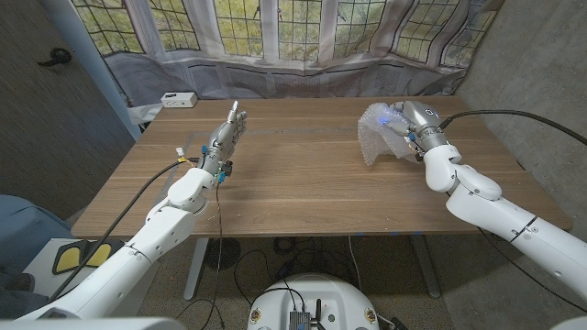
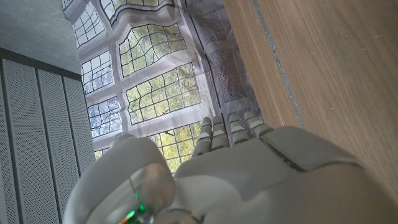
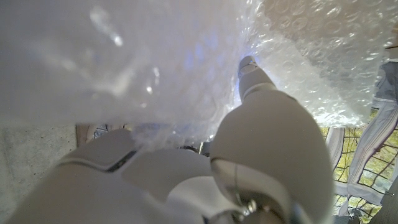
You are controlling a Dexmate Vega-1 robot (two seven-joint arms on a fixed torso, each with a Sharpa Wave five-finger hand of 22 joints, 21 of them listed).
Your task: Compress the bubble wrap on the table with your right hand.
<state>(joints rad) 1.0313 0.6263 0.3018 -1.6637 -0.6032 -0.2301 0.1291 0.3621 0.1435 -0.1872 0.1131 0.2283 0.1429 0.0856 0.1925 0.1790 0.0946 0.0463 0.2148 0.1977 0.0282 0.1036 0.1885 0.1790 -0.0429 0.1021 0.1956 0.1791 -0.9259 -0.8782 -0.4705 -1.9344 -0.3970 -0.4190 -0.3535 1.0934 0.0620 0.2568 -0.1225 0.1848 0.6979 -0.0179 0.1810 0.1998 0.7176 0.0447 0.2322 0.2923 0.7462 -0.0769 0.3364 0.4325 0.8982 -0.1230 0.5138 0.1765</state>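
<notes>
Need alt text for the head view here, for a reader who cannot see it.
The robot's right hand presses into a crumpled sheet of bubble wrap at the far right of a wooden table. The left hand holds nothing, fingers extended over the table's left side. A small white box sits at the far left corner.

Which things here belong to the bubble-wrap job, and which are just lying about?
Job: bubble wrap, pressed by the right hand; wooden table beneath.

Lying about: left hand, fingers straight, holding nothing; small white box at the far left table corner.
</notes>
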